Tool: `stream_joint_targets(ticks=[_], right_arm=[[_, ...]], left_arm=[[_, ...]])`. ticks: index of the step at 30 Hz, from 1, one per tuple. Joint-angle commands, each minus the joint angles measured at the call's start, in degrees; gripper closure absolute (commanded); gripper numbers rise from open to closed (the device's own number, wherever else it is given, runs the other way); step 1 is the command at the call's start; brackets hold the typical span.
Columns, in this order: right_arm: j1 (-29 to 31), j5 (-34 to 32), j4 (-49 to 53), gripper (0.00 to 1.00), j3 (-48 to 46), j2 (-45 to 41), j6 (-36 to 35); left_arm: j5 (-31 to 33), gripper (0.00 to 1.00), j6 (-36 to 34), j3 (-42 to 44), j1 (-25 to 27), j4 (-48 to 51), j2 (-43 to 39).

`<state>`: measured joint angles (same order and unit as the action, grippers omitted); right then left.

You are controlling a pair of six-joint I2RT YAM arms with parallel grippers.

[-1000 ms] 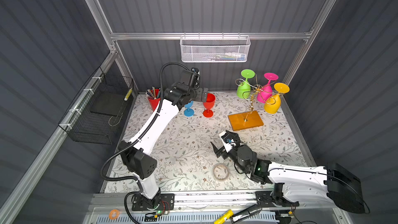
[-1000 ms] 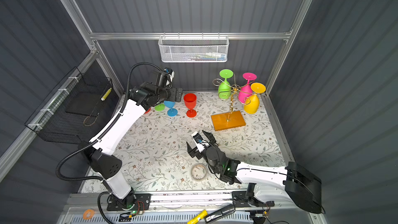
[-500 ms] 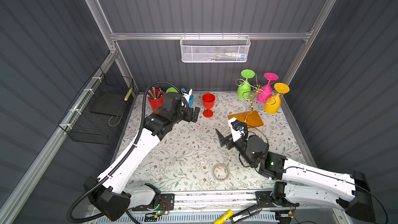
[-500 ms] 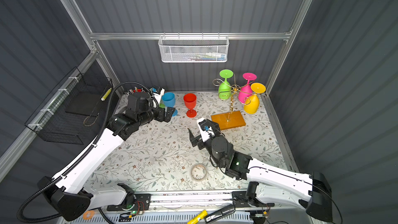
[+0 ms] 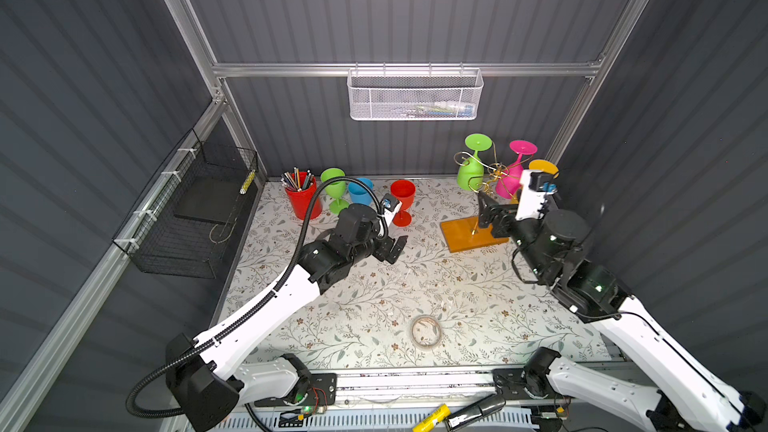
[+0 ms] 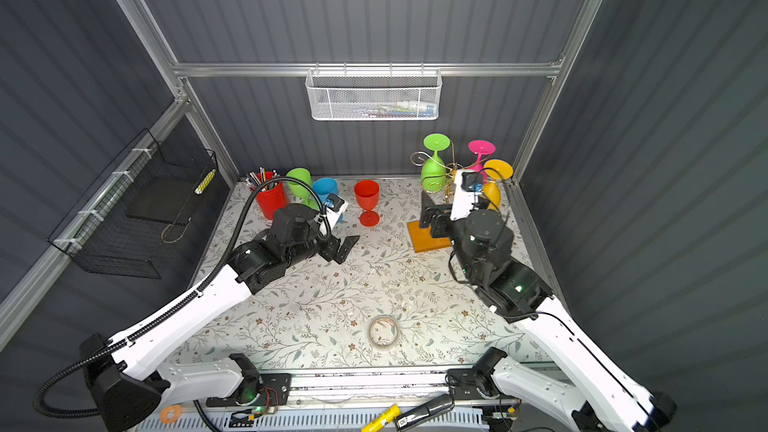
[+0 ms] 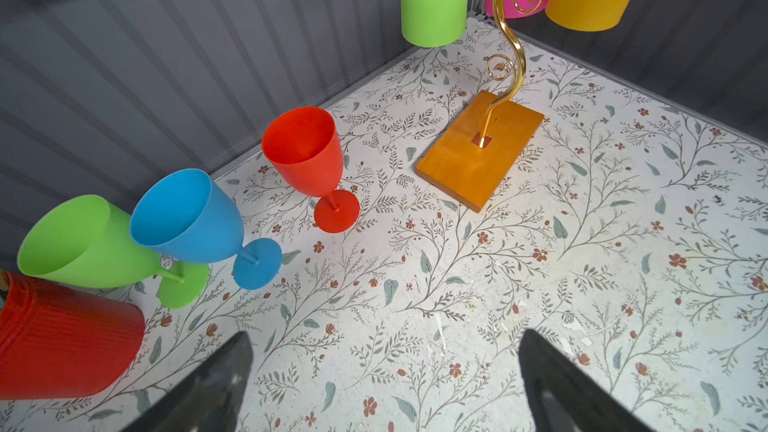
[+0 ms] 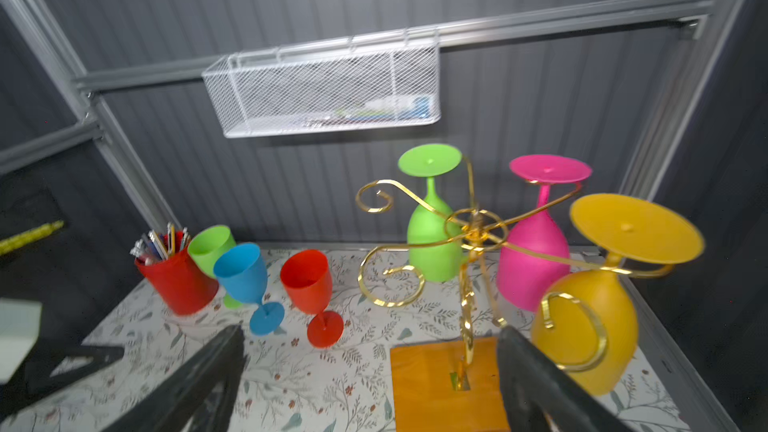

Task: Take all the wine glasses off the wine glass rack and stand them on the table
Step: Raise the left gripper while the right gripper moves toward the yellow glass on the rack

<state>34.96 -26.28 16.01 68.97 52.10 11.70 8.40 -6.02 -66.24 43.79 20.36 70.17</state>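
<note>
Your rack (image 8: 476,236) is gold wire on an orange-brown base (image 8: 436,388). It carries a lime glass (image 8: 432,259), a pink glass (image 8: 536,268) and a yellow-orange glass (image 8: 582,326). Your table (image 7: 457,284) is white, printed with grey-green leaves and rust-red flowers; on it you see a green glass (image 7: 83,243), a blue glass (image 7: 187,218), a red glass (image 7: 303,151) and a ribbed red cup (image 7: 62,342).

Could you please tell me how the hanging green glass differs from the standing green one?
The hanging green glass is upside down on the rack, foot uppermost; the standing green glass is upright on the table. The hanging one neighbours the pink glass, the standing one the blue glass. Both share colour and shape.
</note>
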Motion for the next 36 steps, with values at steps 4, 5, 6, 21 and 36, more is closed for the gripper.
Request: stream_joint_targets(ticks=[4,5,6,21,36], right_arm=[[-15.95,15.11,15.07,0.07,9.14,3.26,8.91],[-18.53,17.06,16.33,0.07,10.37,3.97,9.91],[-21.4,19.68,17.31,0.08,11.36,4.68,10.94],[-56.04,57.06,9.67,0.3,10.59,15.11,34.03],[-62.21,68.17,-3.94,0.57,7.08,23.25,45.94]], left_arm=[[-0.69,0.0,-2.87,3.61,1.07,-6.43,-3.95],[-1.18,0.0,-3.03,3.75,1.19,-6.79,-3.99],[-1.6,0.0,-3.19,3.82,1.2,-7.15,-3.93],[-5.55,0.0,-3.9,5.59,1.19,-9.33,-7.65],[-8.53,0.01,-3.38,7.49,1.2,-12.45,-8.76]])
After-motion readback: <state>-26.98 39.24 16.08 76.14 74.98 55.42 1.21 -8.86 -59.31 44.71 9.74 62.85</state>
